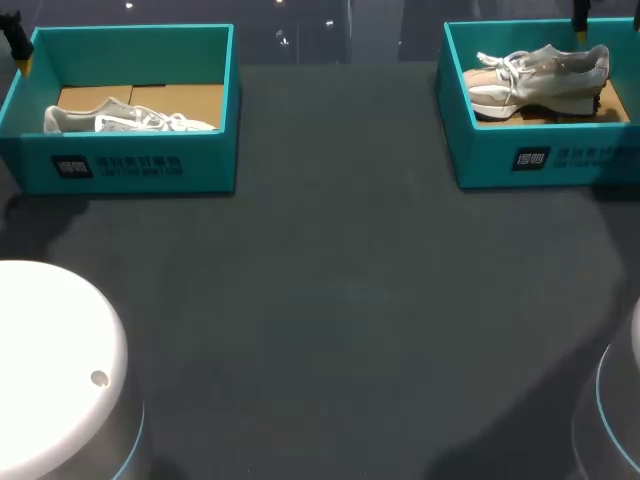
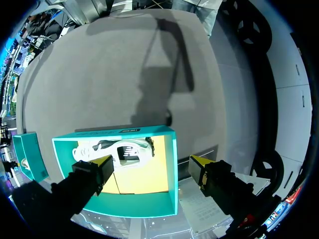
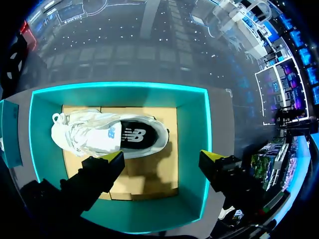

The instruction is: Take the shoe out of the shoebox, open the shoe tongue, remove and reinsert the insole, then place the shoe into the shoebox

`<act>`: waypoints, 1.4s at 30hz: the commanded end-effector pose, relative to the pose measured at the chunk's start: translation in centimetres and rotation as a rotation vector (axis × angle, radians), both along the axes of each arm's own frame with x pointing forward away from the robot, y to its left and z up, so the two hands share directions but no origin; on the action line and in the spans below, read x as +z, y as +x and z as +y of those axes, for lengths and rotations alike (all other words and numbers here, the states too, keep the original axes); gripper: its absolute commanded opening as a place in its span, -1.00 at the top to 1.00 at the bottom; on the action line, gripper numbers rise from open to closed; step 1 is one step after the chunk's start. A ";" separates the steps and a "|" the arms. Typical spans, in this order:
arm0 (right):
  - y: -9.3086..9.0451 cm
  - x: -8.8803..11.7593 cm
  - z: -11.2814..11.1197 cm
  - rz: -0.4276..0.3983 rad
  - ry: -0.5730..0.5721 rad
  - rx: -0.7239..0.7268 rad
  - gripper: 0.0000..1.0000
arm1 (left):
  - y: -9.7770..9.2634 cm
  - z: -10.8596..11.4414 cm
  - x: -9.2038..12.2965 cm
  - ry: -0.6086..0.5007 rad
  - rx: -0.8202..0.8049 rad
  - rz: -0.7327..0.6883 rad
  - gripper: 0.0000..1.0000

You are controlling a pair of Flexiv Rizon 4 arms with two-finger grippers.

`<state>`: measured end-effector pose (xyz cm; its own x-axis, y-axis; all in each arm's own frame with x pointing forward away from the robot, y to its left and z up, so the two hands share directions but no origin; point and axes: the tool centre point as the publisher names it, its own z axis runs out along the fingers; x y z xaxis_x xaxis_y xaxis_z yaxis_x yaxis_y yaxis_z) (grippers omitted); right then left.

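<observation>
Yellow tips of your left gripper [image 2: 150,163] stand wide apart and hold nothing. One tip hangs over the inside of the left shoebox [image 2: 172,169], the other outside its side wall. Ahead of that gripper, a white sneaker [image 2: 112,149] lies on the box's cardboard floor [image 2: 139,177], close along the wall that faces the middle of the table [image 1: 320,300].

Your right gripper [image 3: 163,157] is spread just as wide, also with nothing in its grasp. One tip sits over the brown cardboard just beside the beige sneaker [image 3: 89,134], the other about over the side wall of the right shoebox [image 3: 119,88]. That sneaker stands on its sole inside the teal box, white laces on top, and you can see its dark insole [image 3: 134,135] through the opening.

From the head view, both teal boxes sit at the far corners of the dark table, well apart, each with its shoe inside. The right box's sneaker points its toe towards the table's middle.
</observation>
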<state>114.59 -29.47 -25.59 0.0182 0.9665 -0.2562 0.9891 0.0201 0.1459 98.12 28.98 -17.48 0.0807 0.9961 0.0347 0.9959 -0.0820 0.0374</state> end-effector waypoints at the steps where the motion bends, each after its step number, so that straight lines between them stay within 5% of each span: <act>1: 1.1 -1.6 -0.3 0.016 -0.005 -0.006 -1.00 | -0.2 0.0 0.0 0.002 -0.001 -0.003 -1.00; 11: 1.4 -3.6 -1.0 0.028 -0.005 -0.016 -0.97 | -0.2 0.0 0.0 0.002 -0.001 -0.003 -1.00; 14: 1.4 -4.1 -1.4 0.030 -0.004 -0.017 -0.77 | -0.2 0.0 0.0 0.002 -0.001 -0.003 -1.00; 23: 1.4 -5.7 -2.3 0.039 0.011 -0.027 -0.72 | -0.2 0.0 0.0 0.002 -0.001 -0.003 -1.00; 27: 1.6 -6.4 -2.4 0.051 0.013 -0.027 -0.47 | -0.2 0.0 0.0 0.002 -0.001 -0.003 -1.00; 42: 2.3 -9.0 -2.3 0.091 0.042 -0.039 -0.65 | -0.2 0.0 0.0 0.002 -0.001 -0.003 -1.00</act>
